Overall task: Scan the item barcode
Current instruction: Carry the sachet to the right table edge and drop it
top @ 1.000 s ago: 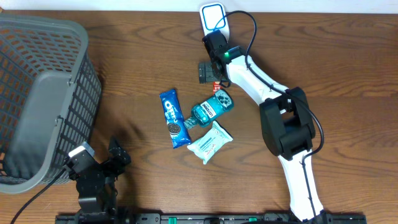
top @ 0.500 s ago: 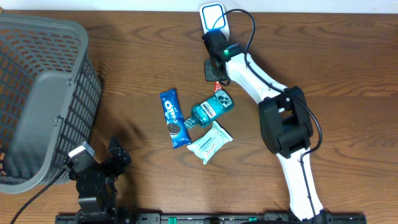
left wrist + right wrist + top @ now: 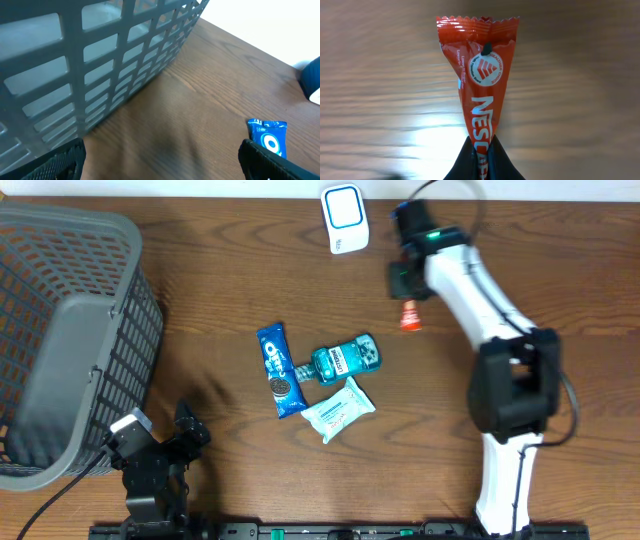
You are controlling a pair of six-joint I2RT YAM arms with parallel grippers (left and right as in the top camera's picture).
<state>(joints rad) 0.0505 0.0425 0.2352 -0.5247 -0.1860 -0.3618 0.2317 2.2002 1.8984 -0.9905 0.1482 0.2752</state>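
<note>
While pinching the red sachet (image 3: 481, 75) by one end, the right gripper (image 3: 480, 155) leaves its printed length free, upper right overhead, near the white scanner (image 3: 345, 218), as it carries the sachet off to the right. Lower left, the left gripper (image 3: 160, 438) sits wide open, unneeded.

The lower end of the red foil sachet (image 3: 481, 85) is hidden inside the pinched right tool (image 3: 481, 151); the wooden bench (image 3: 380, 100) behind it is blurred.
</note>
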